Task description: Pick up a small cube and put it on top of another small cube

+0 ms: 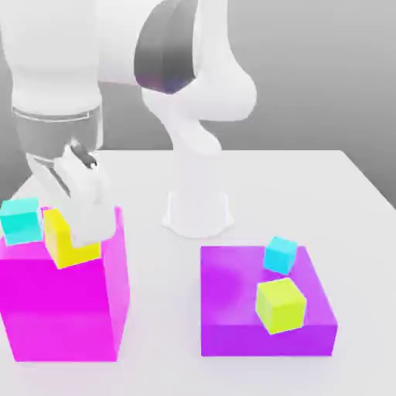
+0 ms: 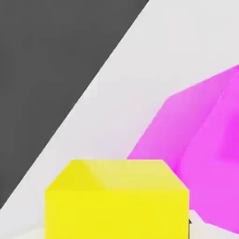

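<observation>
Yellow cube (image 1: 63,240), clamped in the hand (image 1: 77,232) above the magenta block (image 1: 66,309), just beside the turquoise cube (image 1: 21,220) on that block; blue cube (image 1: 280,254) and lime cube (image 1: 280,305) lie on the purple block (image 1: 232,302).

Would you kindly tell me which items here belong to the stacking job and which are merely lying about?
Belonging to the job:
- yellow cube, held by the end effector
- turquoise cube on the magenta block

Lying about:
- lime cube
- cyan cube
- purple block
</observation>
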{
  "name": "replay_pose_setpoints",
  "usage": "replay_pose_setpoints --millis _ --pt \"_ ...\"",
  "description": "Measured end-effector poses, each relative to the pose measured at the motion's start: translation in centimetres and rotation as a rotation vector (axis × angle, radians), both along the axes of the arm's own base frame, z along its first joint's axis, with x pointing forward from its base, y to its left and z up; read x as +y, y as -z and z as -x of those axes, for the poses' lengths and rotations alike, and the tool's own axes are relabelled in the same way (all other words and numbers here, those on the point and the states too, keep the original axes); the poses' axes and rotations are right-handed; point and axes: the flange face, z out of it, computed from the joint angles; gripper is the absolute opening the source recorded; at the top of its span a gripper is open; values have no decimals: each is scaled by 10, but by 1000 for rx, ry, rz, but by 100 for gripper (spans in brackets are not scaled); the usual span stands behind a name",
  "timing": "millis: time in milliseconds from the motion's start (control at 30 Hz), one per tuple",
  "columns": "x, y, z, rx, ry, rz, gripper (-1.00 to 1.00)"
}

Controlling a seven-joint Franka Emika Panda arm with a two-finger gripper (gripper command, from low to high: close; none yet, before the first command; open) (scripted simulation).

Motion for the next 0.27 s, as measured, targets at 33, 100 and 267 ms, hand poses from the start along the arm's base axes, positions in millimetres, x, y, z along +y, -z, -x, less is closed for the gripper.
replay_pose_setpoints --millis 33,100,267 --pt "-19 -10 17 -13 87 -13 -100" --pt "-47 -5 43 -32 220 -32 -100" --pt "-53 19 50 -37 254 -37 100"
